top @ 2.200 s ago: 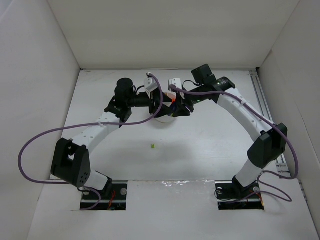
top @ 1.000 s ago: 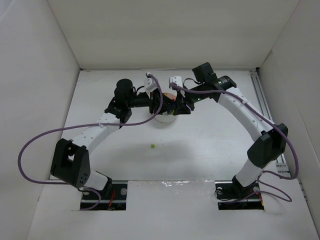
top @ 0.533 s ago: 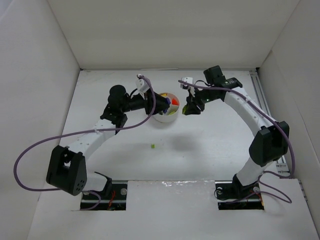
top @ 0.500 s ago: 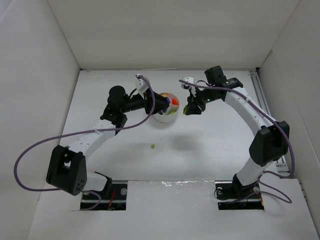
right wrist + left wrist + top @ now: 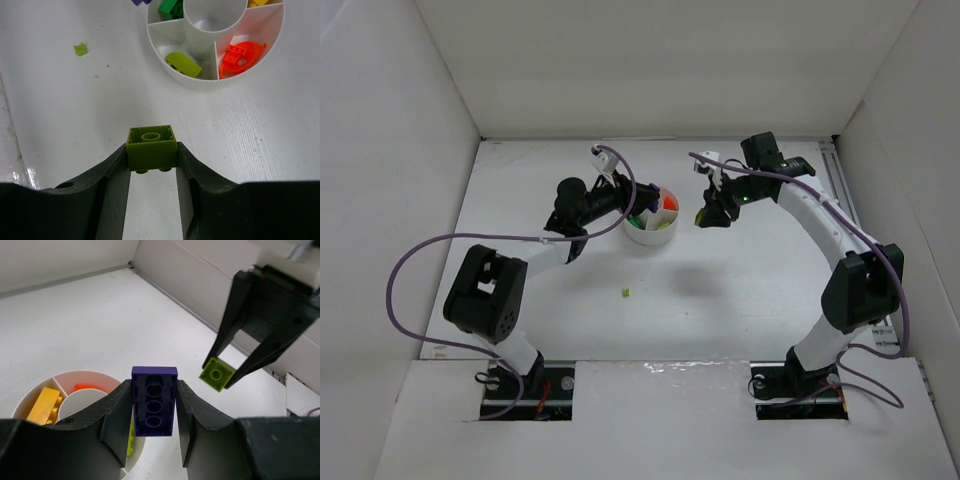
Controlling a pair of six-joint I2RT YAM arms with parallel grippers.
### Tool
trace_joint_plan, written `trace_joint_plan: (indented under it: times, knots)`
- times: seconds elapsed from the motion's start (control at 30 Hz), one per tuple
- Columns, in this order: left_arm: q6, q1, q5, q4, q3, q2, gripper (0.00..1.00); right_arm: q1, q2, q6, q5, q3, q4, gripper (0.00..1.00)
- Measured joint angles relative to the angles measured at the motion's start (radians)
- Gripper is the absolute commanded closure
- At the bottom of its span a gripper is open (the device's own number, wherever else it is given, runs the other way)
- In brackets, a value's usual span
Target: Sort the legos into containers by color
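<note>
My left gripper (image 5: 154, 392) is shut on a purple brick (image 5: 154, 405), its underside towards the camera, above the near rim of the round white divided dish (image 5: 22, 407). My right gripper (image 5: 151, 155) is shut on a lime-green brick (image 5: 151, 145) over bare table, to the right of the dish (image 5: 650, 238). From the left wrist that green brick (image 5: 217, 374) shows between the right fingers. The compartments hold a yellow brick (image 5: 44, 406), orange pieces (image 5: 240, 55), a lime curved piece (image 5: 183, 64) and a green brick (image 5: 171, 7).
A tiny green bit (image 5: 626, 292) lies alone on the white table in front of the dish, also visible from the right wrist (image 5: 80, 49). White walls enclose the table on three sides. Purple cables loop from both arms.
The two grippers, close together over the dish before, have separated. The right one moved right off the dish with the green brick; the left arm swung and now holds the purple brick.
</note>
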Motion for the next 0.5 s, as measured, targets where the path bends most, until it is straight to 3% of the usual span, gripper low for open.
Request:
trace_joint_plan:
  times: [0.5]
  knots:
    - [0.016, 0.0, -0.08, 0.041, 0.068, 0.129, 0.94, -0.012, 0.0, 0.007, -0.001, 0.0, 0.004, 1.0]
